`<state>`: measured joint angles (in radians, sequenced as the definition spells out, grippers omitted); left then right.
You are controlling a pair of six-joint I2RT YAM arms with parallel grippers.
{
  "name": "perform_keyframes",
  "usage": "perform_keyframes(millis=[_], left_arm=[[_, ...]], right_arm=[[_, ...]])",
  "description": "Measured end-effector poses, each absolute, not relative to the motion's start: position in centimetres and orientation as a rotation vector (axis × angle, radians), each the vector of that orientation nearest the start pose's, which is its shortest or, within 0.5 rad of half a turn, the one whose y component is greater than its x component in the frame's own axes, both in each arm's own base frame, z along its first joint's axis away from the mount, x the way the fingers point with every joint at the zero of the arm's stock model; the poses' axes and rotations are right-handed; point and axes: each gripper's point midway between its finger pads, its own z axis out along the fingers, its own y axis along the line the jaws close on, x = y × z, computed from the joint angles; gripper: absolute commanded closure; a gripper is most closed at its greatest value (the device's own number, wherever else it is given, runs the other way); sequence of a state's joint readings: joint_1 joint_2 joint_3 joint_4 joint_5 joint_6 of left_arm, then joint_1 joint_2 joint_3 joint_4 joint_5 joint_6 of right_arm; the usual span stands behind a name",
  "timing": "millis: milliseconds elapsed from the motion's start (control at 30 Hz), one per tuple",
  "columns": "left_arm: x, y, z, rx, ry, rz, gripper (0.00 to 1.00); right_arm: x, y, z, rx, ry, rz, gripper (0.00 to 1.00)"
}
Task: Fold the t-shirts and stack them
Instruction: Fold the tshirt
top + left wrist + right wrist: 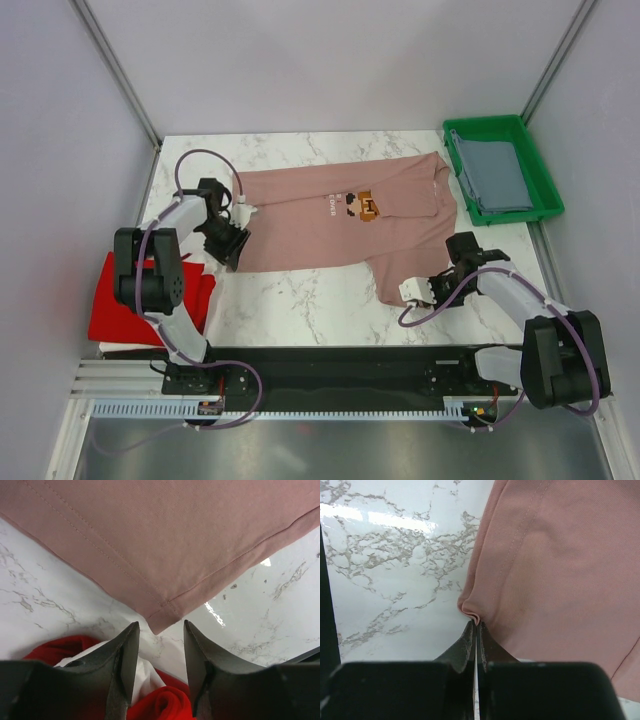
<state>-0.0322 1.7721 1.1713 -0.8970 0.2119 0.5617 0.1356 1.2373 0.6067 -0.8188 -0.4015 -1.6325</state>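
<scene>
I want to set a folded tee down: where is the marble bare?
Widest: the marble in front of the pink t-shirt, between the two arms. A narrower strip runs behind it along the back wall. Crowded: the left edge, with the red t-shirt, and the green tray, filled by the grey-blue t-shirt.

The left arm [148,268] is covering the middle of the red t-shirt [108,318]. On the pink t-shirt [300,232], lettering [330,201] beside the chest graphic [362,206] is showing too small to read. The right end effector [475,626] is hiding the cloth pinched between its fingers.
</scene>
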Motion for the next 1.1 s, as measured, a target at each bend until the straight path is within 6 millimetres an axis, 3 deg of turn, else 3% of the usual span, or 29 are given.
perform_keyframes(millis=[467,867,967,1000,1033,1100], left_arm=[[29.2,-2.4,2.8,0.891,2.871,-0.280,0.52],[28.6,-2.5,1.8,0.900,2.904,-0.295,0.62],[28.4,-2.6,1.7,0.905,2.907,-0.298,0.73],[28.4,-2.6,1.7,0.907,2.908,-0.298,0.82],[28.4,-2.6,1.6,0.909,2.909,-0.298,0.82],[28.3,-2.7,1.5,0.908,2.911,-0.301,0.91]], right_arm=[[19.2,5.6,1.9,-2.129,1.755,0.282,1.00],[19.6,5.7,2.2,-2.075,1.791,0.265,1.00],[19.7,5.7,2.5,-2.052,1.793,0.246,1.00],[19.7,5.7,2.5,-2.046,1.797,0.244,1.00],[19.5,5.7,2.5,-2.035,1.803,0.241,1.00],[19.5,5.7,2.7,-2.008,1.823,0.237,1.00]])
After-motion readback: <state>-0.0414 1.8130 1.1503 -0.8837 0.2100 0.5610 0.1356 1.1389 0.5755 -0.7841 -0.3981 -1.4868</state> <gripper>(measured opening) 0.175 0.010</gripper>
